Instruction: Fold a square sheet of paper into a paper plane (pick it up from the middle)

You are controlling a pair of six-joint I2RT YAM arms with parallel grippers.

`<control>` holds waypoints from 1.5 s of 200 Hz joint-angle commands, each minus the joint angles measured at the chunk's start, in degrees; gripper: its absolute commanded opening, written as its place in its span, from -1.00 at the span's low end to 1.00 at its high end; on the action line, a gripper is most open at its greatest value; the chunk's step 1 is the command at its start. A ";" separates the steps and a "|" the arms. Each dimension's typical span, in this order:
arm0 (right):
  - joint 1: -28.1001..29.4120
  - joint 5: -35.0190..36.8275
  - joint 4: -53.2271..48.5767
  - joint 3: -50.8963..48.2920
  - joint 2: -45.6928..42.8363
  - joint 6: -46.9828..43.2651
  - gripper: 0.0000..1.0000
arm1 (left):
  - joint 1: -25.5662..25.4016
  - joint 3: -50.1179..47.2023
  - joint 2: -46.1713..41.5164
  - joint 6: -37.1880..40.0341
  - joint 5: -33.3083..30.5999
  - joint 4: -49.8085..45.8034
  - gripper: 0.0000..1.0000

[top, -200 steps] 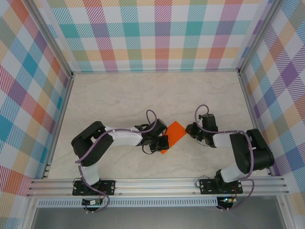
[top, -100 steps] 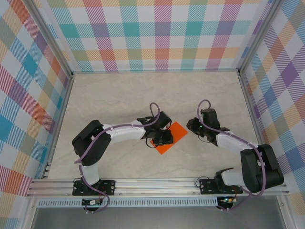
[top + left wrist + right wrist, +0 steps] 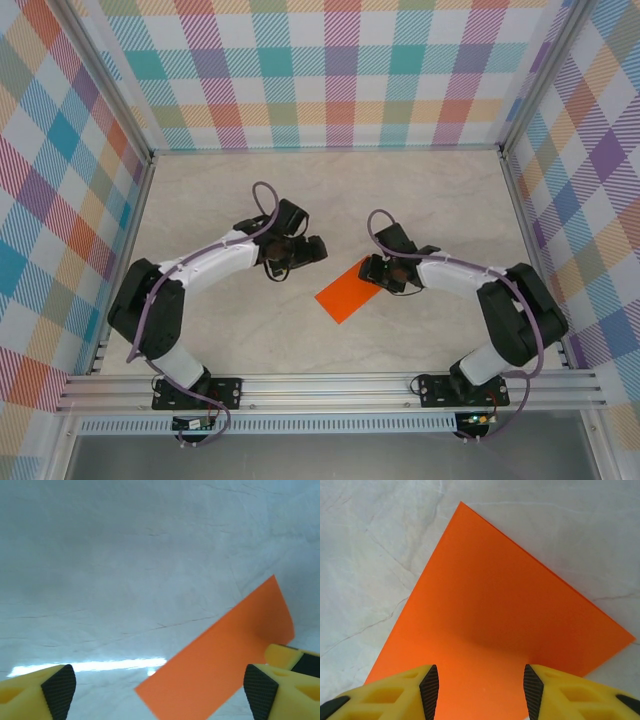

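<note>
The oblong sheet of paper (image 3: 348,290) lies on the tabletop (image 3: 430,200) near its middle, between my two arms. My left gripper (image 3: 311,249) hangs wide open, apart from the sheet and up-left of it; its wrist view shows the sheet (image 3: 220,667) ahead. My right gripper (image 3: 481,692) is partly open, its fingers (image 3: 429,689) over the sheet's right-hand corner. The paper bends slightly upward there. No folds are visible.

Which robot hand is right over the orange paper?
The right gripper: its open fingers sit over one corner of the oblong sheet of paper. The left gripper is open too, but hangs over bare table, apart from the sheet.
</note>
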 commanded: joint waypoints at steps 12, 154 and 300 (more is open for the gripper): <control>1.84 3.24 -5.44 5.15 6.91 -0.26 0.01 | 2.64 -2.92 -5.71 3.19 -5.50 -3.42 1.00; 10.75 -0.67 -21.15 30.00 12.89 -13.11 0.25 | 13.68 -16.30 -16.74 -0.74 1.01 -3.32 1.00; 26.60 4.09 -36.98 36.71 24.35 -7.59 0.92 | 20.13 -17.87 -12.41 -1.41 9.24 -1.05 1.00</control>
